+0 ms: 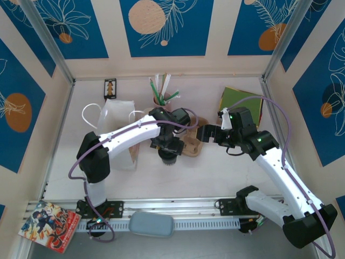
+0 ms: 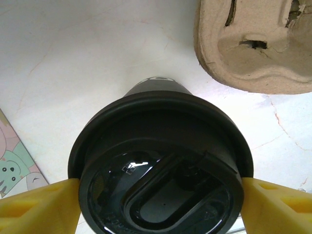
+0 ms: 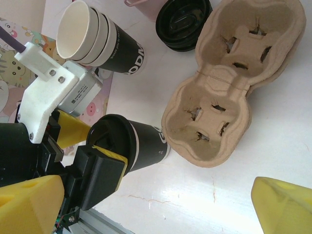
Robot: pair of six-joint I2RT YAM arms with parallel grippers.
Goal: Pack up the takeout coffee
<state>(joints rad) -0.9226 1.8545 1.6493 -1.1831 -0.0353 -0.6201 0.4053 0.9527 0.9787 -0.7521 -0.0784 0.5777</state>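
Note:
The takeout coffee (image 2: 161,146), a dark cup with a thin white band and a round black lid, stands on the white table just left of the cardboard carrier (image 3: 234,83). My left gripper (image 2: 161,190) comes down from above, and its yellow fingers (image 2: 39,207) press both sides of the lid's rim. Seen from the top camera, this gripper (image 1: 168,152) covers most of the cup (image 1: 168,161). My right gripper (image 3: 156,195) hovers open to the right of the carrier (image 1: 191,145), nothing between its fingers. The white paper bag (image 1: 119,129) is to the left of the cup.
A stack of lidless cups (image 3: 97,41) stands upright beyond the coffee, with loose black lids (image 3: 183,22) next to it. A holder of straws (image 1: 161,97) and a green pad (image 1: 240,100) stand at the back. A comic book (image 1: 48,225) lies at the near left corner.

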